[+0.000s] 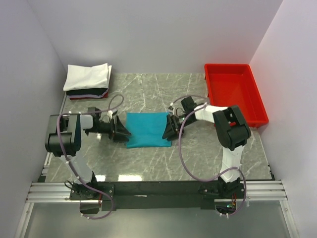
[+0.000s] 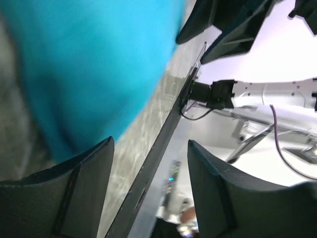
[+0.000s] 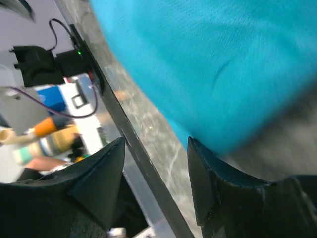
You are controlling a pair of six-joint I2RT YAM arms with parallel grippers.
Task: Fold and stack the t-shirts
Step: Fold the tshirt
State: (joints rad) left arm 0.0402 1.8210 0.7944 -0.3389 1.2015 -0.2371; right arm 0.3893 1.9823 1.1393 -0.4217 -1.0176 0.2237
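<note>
The teal-blue t-shirt (image 1: 146, 129) lies folded into a rectangle at the middle of the table. My left gripper (image 1: 123, 131) is at its left edge, open and empty; its wrist view shows the teal cloth (image 2: 94, 64) just past the fingertips (image 2: 94, 168). My right gripper (image 1: 167, 130) is at the shirt's right edge, open and empty, with the teal cloth (image 3: 218, 64) right by one fingertip (image 3: 203, 168). A stack of folded shirts, white (image 1: 89, 76) on top of dark and red ones (image 1: 88, 93), sits at the back left.
A red plastic tray (image 1: 252, 106) stands at the back right of the marble table (image 1: 148, 163). White walls close the left, back and right. The black front rail (image 1: 158, 188) carries both arm bases.
</note>
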